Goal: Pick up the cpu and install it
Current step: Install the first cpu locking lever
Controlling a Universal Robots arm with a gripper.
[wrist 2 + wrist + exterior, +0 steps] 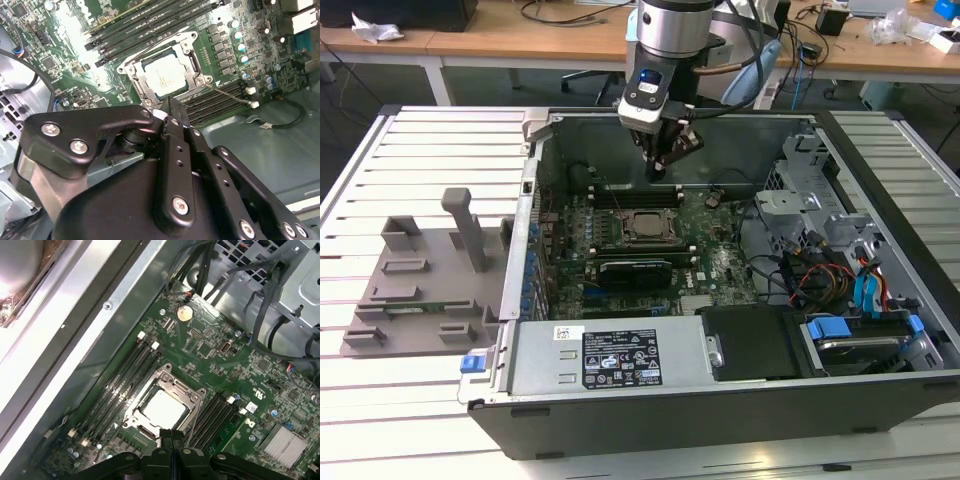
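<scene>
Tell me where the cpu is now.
In both wrist views the cpu sits in the socket frame on the green motherboard, between two banks of memory slots.

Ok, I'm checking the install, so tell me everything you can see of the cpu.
The cpu is a small, flat, square chip with a pale silvery metal top that shines under the light. It lies level in the metal socket frame on the green motherboard, between rows of dark memory slots. The end effector hangs above it, apart from it.
</scene>
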